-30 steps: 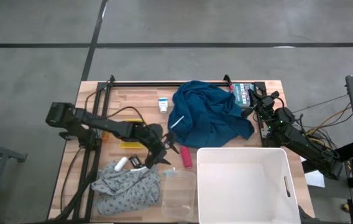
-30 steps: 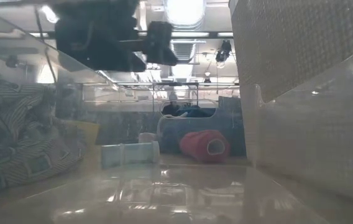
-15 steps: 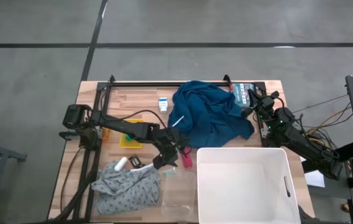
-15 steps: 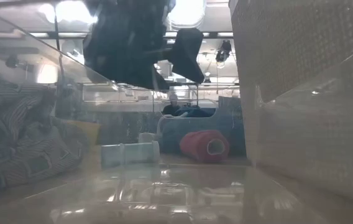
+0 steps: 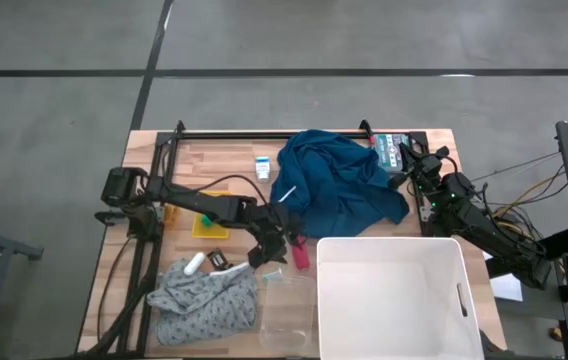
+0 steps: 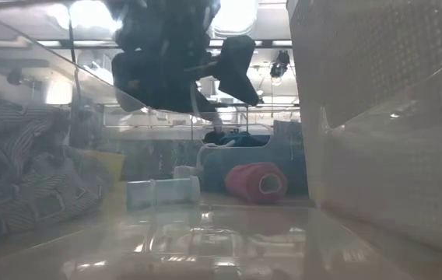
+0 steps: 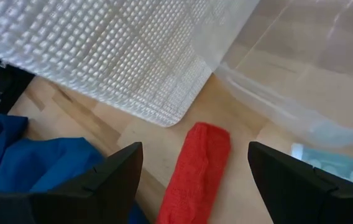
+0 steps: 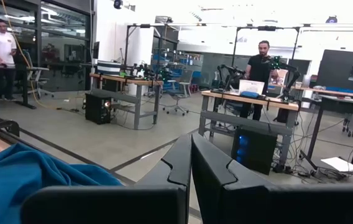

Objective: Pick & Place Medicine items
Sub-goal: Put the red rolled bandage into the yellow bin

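Right now the left gripper is hovering with its fingers spread over the red roll, which is lying on the wood just beside the white bin's corner, at about three o'clock of the fingertips in the high view. The roll's long axis is running between the two fingers, so the jaws are lined up across its width. The right gripper, fingers pressed together, is waiting well apart at the table's far right edge; the white carton is lying at twelve o'clock of the left gripper.
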Available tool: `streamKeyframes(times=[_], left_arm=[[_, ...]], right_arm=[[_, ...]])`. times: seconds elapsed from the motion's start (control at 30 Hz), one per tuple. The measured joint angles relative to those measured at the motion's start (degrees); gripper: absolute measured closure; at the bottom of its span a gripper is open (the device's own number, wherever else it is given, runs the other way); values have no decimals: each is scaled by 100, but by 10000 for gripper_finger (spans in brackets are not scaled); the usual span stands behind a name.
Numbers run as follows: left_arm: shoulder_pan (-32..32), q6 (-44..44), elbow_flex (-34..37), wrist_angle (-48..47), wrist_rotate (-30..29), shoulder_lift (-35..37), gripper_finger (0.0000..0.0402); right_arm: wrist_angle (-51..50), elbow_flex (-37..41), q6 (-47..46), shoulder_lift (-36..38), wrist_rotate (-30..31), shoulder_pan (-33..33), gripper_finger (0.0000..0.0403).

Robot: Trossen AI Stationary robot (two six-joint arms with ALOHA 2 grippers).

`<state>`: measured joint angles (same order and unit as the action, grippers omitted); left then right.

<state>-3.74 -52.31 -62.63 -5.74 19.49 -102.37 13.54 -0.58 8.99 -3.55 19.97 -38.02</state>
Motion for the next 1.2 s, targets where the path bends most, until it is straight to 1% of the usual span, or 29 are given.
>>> streamKeyframes(times=[0.23, 0.47, 0.63, 1.2], left_arm=[[149, 27, -82, 236, -40, -395, 105], [249, 267, -436, 236, -83, -828, 105], [283, 322, -500, 137, -178, -1051, 105], [362, 733, -459, 118, -337, -1176, 105]], right_arm=[[0, 0, 0, 0, 0, -1, 394], [0, 0, 0, 4, -1, 0, 394], [-2, 0, 0, -6, -17, -2, 394], [0, 0, 0, -37, -39, 0, 394]])
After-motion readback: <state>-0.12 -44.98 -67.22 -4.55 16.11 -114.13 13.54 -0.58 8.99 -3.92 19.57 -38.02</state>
